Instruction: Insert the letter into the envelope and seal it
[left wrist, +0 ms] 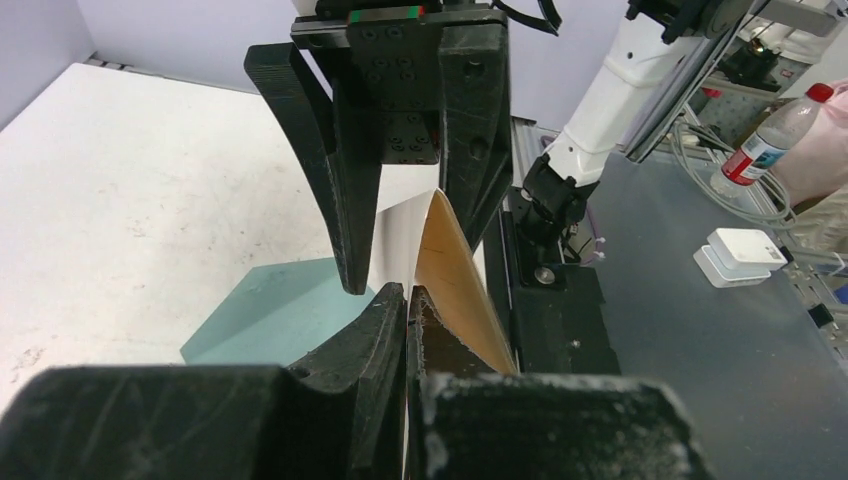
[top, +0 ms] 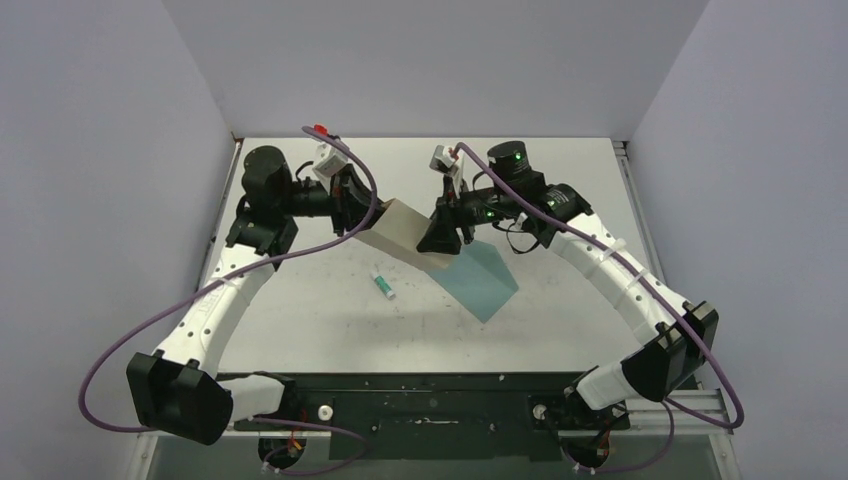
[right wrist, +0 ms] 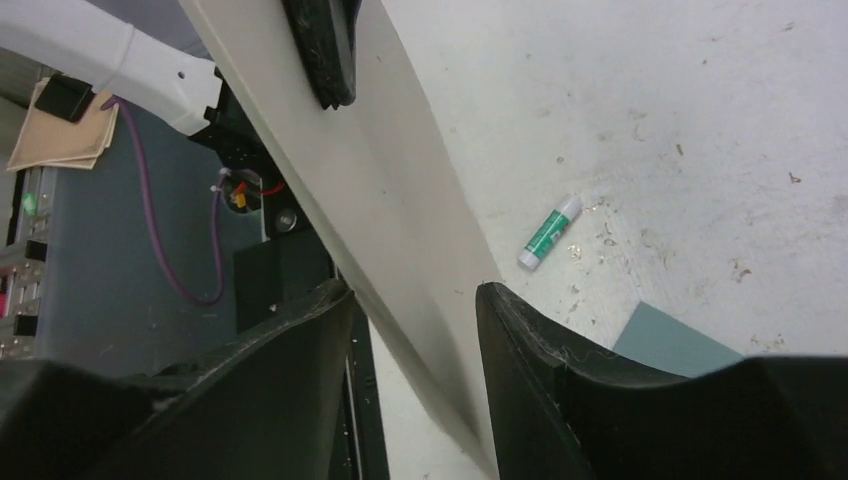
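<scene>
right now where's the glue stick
Top view: the glue stick lies on the table, just left of the envelope, closer to the near edge than the raised letter.

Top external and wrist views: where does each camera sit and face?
Top external: above, behind the bases, looking down at table; both arms show.
Left wrist: on left arm, faces right gripper; own fingers pinch letter.
Right wrist: on right arm, faces left gripper; own fingers straddle letter.
Shared: letter and envelope in all three.

letter (top: 400,232) above envelope (top: 482,282); glue tube (top: 383,286) on table (top: 300,315), left of envelope
</scene>
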`<action>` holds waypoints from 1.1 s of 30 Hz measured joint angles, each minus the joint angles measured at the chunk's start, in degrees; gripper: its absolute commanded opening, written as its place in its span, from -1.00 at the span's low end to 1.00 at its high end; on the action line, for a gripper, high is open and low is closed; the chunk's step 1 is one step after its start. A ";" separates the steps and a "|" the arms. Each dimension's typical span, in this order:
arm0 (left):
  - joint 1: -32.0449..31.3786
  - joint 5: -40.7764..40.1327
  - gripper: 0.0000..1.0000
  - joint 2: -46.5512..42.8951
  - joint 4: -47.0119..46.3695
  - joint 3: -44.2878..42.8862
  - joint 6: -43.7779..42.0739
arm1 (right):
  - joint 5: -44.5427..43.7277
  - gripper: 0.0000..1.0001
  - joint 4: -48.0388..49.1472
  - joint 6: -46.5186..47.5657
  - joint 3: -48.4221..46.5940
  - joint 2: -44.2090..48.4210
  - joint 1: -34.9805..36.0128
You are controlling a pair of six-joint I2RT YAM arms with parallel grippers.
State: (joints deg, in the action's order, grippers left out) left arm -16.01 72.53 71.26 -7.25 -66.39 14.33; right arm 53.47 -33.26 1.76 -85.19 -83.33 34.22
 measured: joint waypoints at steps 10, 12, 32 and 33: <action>1.18 3.54 -1.00 -0.74 -1.88 1.38 0.72 | 2.93 -0.08 -1.29 -0.66 0.00 -0.13 -0.61; 1.25 4.22 -1.00 -0.94 -2.25 1.77 0.96 | 3.63 -0.20 -0.70 -1.18 0.00 -0.13 -0.76; 7.93 -18.82 0.60 -5.05 2.03 4.02 -2.82 | -4.94 -0.89 5.05 -6.84 2.91 1.75 -5.75; 7.91 -25.75 0.61 -5.29 3.10 4.07 -3.17 | -6.93 -0.89 5.31 -7.23 3.48 2.01 -6.19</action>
State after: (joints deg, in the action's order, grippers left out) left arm -8.10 46.78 65.98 -4.14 -62.33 11.16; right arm 46.54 -27.94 -5.48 -81.71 -81.32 28.03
